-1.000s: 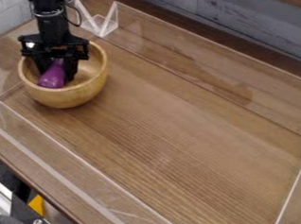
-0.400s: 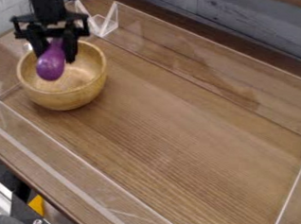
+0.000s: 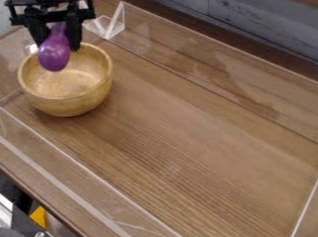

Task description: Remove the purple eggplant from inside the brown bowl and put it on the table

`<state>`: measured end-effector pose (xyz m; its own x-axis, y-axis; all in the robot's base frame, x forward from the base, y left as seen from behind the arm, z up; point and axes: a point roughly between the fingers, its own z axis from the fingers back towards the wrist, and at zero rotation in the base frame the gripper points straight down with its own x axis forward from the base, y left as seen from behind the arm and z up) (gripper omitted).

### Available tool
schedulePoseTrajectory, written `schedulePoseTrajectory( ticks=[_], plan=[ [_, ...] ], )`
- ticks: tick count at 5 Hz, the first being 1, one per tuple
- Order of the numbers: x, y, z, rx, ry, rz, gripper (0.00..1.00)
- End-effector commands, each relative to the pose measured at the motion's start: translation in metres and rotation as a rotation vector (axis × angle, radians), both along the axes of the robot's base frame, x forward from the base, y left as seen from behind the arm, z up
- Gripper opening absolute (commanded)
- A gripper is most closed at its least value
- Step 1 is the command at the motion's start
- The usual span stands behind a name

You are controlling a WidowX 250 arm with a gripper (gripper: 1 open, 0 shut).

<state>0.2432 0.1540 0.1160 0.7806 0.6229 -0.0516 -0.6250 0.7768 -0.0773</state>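
Raised: purple eggplant (image 3: 53,54), upright | fingers (image 3: 51,21): pinching eggplant | bowl (image 3: 67,92): below, nothing inside

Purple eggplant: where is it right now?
In the camera view it is at upper left, the purple eggplant held in the gripper, raised over the far part of the brown bowl.

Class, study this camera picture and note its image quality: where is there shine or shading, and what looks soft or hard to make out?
Camera view: soft shading inside the bowl; a pale sheen over the table; the eggplant slightly soft-edged; the dark pincer hard to make out in detail.
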Motion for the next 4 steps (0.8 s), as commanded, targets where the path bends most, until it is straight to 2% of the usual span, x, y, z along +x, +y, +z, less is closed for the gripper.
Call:
schedulePoseTrajectory(
  ticks=[1, 2, 4],
  plan=[
    [0.000, -0.014, 0.017, 0.031, -0.056, -0.034, 0.00],
    [0.003, -0.035, 0.018, 0.029, -0.063, -0.103, 0.00],
    [0.005, -0.103, 0.000, 0.038, -0.071, -0.269, 0.00]
  ],
)
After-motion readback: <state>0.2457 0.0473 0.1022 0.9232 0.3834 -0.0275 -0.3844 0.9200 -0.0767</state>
